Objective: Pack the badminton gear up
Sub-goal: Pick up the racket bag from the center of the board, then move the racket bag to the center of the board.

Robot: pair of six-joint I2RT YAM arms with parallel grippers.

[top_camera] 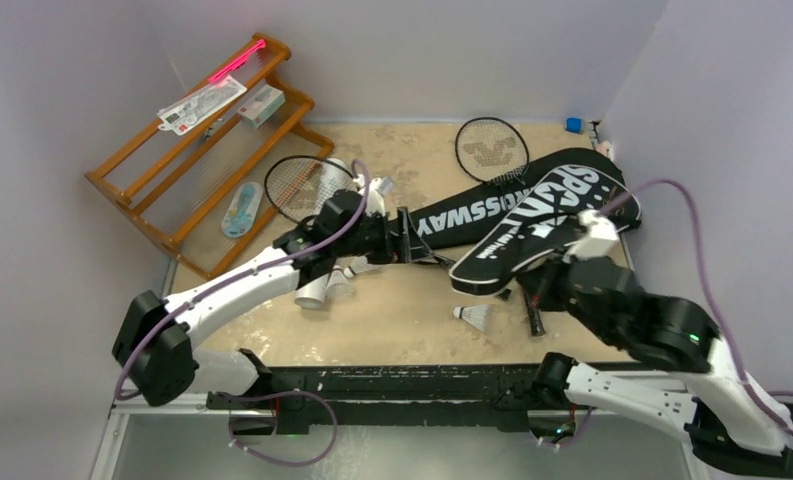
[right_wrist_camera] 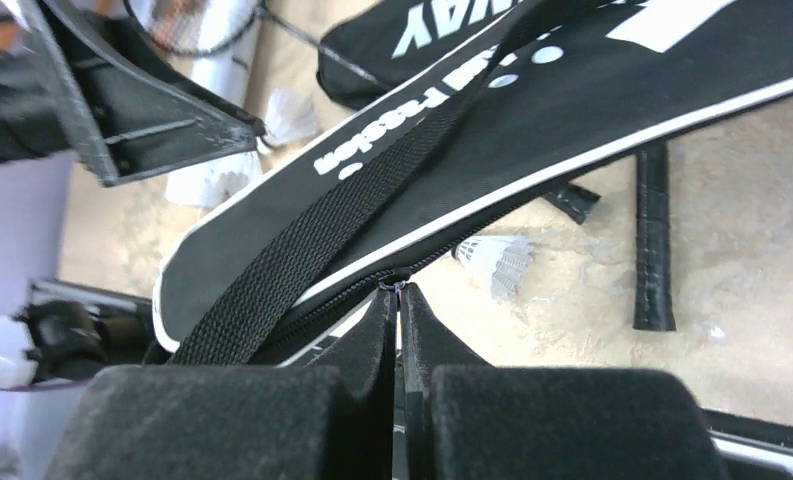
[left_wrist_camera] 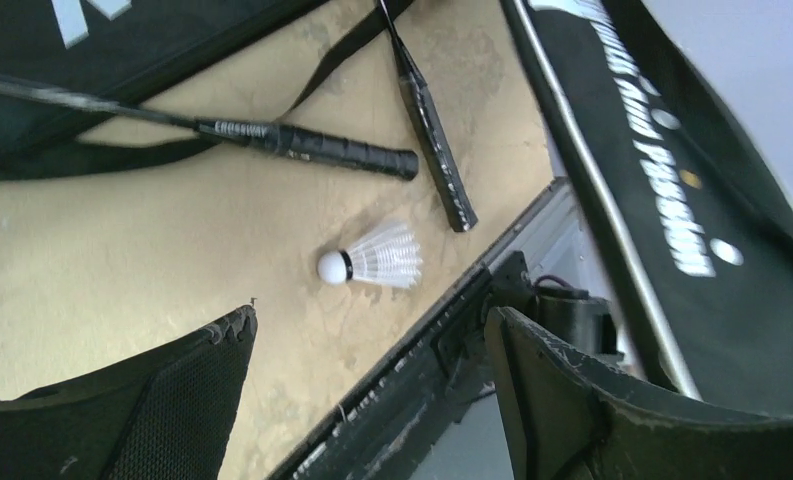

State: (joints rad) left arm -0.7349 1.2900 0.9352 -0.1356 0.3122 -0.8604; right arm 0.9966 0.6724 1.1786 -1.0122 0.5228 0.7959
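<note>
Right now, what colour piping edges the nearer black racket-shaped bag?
White, on that bag; clearest in the right wrist view.

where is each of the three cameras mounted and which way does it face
Top external: above and behind the arm bases, looking down on the table; both arms show, with the left gripper and right gripper.
Left wrist: on the left arm, looking past its open fingers at a shuttlecock and two racket handles.
Right wrist: on the right arm, looking past its shut fingers at the zip edge of a black bag.
Shared: all three show that shuttlecock.
</note>
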